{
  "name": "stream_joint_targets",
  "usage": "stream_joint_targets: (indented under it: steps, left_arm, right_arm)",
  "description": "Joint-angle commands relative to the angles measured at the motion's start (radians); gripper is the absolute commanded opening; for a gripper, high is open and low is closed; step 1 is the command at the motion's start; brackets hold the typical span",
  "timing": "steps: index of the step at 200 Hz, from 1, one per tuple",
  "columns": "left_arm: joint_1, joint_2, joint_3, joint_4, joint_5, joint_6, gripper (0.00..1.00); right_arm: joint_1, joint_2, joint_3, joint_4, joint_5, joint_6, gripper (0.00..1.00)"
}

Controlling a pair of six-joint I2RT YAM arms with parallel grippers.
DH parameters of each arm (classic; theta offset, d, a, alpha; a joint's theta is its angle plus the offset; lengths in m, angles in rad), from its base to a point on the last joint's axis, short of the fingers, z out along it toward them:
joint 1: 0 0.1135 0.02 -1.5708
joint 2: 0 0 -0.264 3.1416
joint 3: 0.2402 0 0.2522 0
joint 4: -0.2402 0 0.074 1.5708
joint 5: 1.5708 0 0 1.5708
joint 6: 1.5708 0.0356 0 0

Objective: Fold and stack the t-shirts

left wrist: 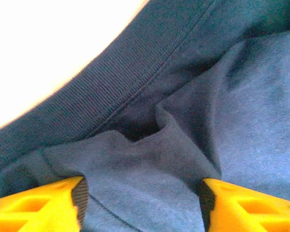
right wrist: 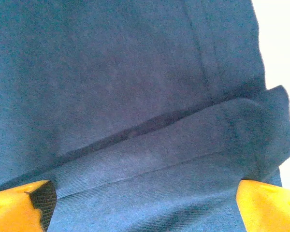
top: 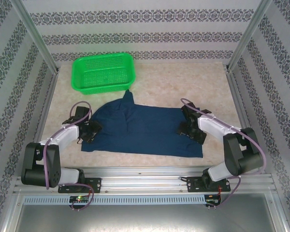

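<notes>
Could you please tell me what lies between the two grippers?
The t-shirt fills the stretch between the left gripper and the right gripper, spread on the table, as seen in the top view.

The t-shirt [top: 145, 130] is soft, matt knit cloth, with a ribbed collar [left wrist: 101, 82] and a row of stitching beside it. The basket [top: 106, 86] is glossy green plastic mesh. The fingers [left wrist: 38, 205] are smooth yellow plastic, with a dark grooved pad [left wrist: 79, 203] on the inner face. The table [top: 183, 87] looks pale, mottled and matt. The rail [top: 145, 181] is brushed metal.
</notes>
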Motion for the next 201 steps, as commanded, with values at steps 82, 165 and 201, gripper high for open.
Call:
stream_joint_targets:
  steps: [82,165,201]
  left_arm:
    - [-0.062,0.589,1.127,-0.501,-0.038,1.049,0.79]
    - [-0.062,0.687,1.166,-0.345,-0.168,1.473,0.8]
    - [-0.064,0.759,1.187,-0.319,-0.162,1.488,0.81]
  right_arm:
    - [0.001,-0.143,0.175,0.037,-0.147,-0.28,0.98]
    - [-0.005,-0.216,0.135,0.015,-0.187,-0.278,0.98]
    - [-0.012,-0.235,0.113,0.001,-0.2,-0.283,0.98]
